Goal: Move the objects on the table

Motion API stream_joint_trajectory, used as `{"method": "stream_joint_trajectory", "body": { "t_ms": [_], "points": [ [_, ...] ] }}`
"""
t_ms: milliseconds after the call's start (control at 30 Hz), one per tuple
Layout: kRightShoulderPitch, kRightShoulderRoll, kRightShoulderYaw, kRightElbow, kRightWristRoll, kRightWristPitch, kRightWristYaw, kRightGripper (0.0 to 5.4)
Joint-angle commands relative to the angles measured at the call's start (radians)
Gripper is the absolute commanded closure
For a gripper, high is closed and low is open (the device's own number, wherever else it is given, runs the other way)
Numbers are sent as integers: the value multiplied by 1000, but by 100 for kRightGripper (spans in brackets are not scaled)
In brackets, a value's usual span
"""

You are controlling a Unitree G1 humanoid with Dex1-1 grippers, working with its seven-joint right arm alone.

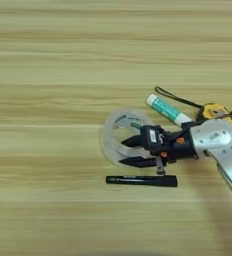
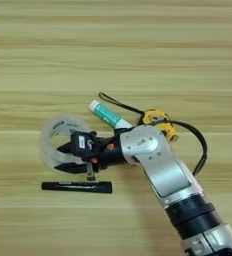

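Nearest the viewer lay the slim black marker (image 1: 141,180), its long axis running left to right across the table (image 1: 48,60), just below the jaws. Above it the right gripper (image 1: 130,151) reached in from the right on the silver forearm (image 2: 160,167), its two black fingers (image 1: 132,141) parted and pointing left. The fingers sat over the right side of the clear tape roll (image 1: 113,142), which lay flat; the upper finger appeared to be within the ring's opening and the lower one at or over its near rim, though contact could not be confirmed. The roll thus lay directly ahead of the jaws, to their left. Beyond the gripper, the green-white tube (image 1: 167,109) lay on a diagonal, its larger white end towards the lower right. Farthest back, the yellow-black tape measure (image 2: 159,123) rested beside the tube's far end, its black strap (image 2: 200,145) looping off to the right.
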Motion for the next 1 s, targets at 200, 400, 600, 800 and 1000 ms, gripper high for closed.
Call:
{"method": "stream_joint_trajectory", "body": {
  "t_ms": [200, 400, 600, 800, 1000],
  "points": [
    [-49, -23, -20, -25, 13, -34, -28, 389],
    [-51, -21, -15, -13, 7, -38, -35, 315],
    [-53, -21, -15, -5, 6, -42, -39, 258],
    [-63, -14, -22, -5, 13, -39, -46, 191],
    [-72, -9, -39, -20, 33, -29, -49, 135]
  ]
}}
